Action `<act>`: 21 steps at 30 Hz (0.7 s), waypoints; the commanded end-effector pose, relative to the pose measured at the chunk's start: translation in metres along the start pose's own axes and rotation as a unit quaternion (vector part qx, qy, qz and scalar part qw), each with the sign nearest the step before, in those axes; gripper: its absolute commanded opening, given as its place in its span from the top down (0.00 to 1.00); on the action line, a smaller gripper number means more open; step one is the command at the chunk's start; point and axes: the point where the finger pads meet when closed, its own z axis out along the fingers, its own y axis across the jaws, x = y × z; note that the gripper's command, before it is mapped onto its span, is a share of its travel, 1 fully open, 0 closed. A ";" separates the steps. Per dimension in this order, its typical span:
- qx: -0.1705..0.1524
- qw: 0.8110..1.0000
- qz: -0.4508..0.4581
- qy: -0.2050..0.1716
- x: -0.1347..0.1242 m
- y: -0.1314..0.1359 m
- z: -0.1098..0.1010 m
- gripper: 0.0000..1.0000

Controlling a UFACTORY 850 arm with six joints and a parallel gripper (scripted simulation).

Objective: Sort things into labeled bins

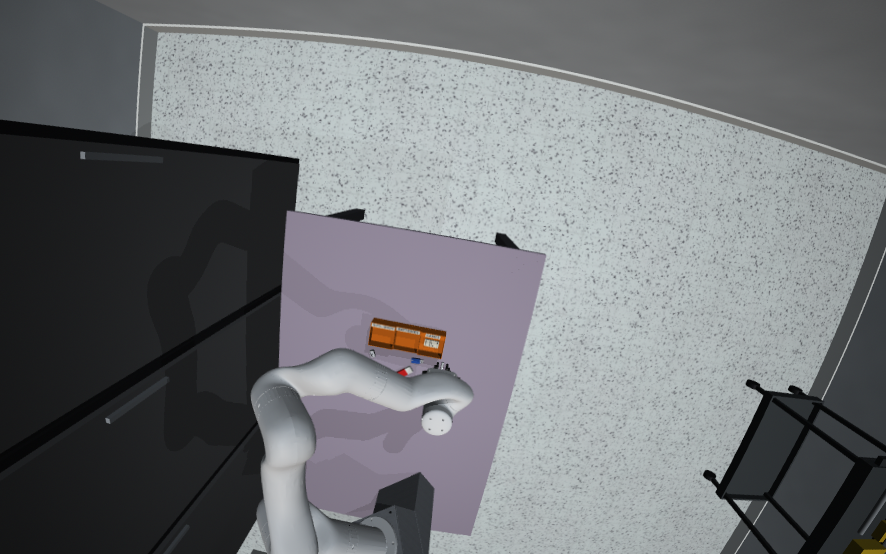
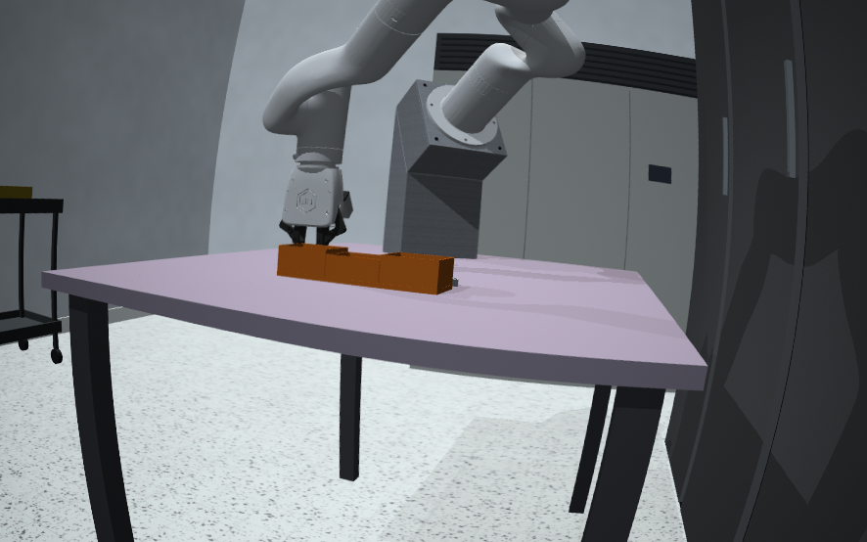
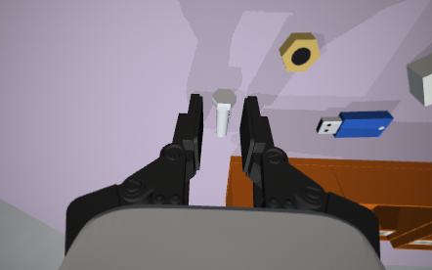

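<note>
Near the bolt [image 3: 222, 112] lie a brass nut [image 3: 299, 52], a blue USB stick [image 3: 358, 124] and a white block [image 3: 431, 78]; orange bins [image 3: 348, 183] stand just beside. The lilac bench [image 2: 524, 323] stands on speckled floor [image 1: 570, 172]. The end effector [image 3: 222, 127], part-open and empty, straddles the bolt's shank without touching it.

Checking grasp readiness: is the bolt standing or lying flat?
Lying flat on the table: the bolt shows its full shank between the open gripper.

A black cabinet [image 1: 88, 289] stands left of the purple table [image 1: 474, 302]. A black cart [image 1: 811, 440] stands on the speckled floor [image 1: 639, 240], far right, near the wall.
</note>
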 end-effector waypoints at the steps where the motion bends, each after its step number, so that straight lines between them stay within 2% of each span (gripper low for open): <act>1: 0.000 1.000 0.000 0.000 0.000 0.000 0.000 0.71; 2: 0.000 1.000 0.000 0.000 0.000 0.000 0.000 1.00; 21: 0.000 1.000 0.000 0.000 0.000 0.000 0.000 1.00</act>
